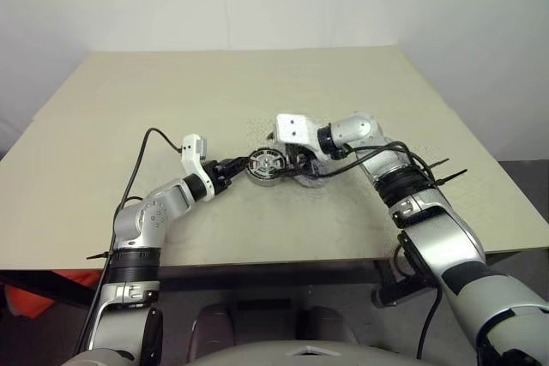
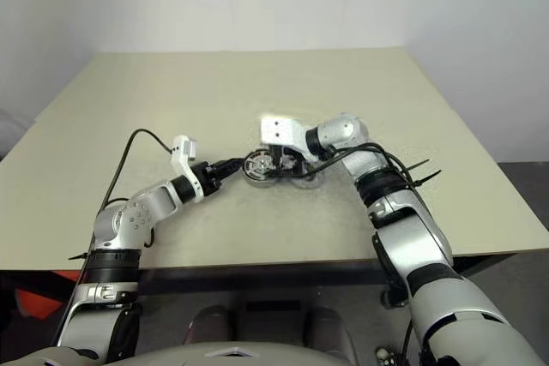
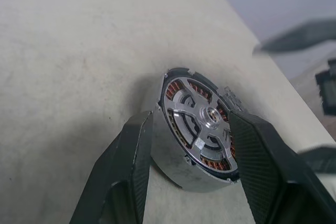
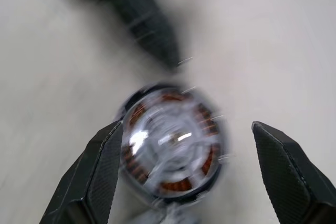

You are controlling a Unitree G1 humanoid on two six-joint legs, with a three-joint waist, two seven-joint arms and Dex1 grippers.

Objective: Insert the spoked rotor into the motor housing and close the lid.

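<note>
Left wrist view catches my left gripper (image 3: 191, 156) clamping the housing (image 3: 178, 169), rotor (image 3: 202, 124) seated inside; right wrist view has my right gripper (image 4: 184, 161) wide above it on the table (image 1: 257, 92).

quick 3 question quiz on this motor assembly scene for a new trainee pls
1. True or false: the spoked rotor already sits inside the motor housing.
2. Which gripper stands open above the housing, its fingers clear of it? A) the left gripper B) the right gripper C) both
3. Fill in: the left gripper's two black fingers stand on either side of the ____, which rests on the table.

Key
1. True: the silver spokes lie within the ring of copper windings.
2. B: its fingers are spread wide with a gap on each side.
3. Motor housing.
</note>
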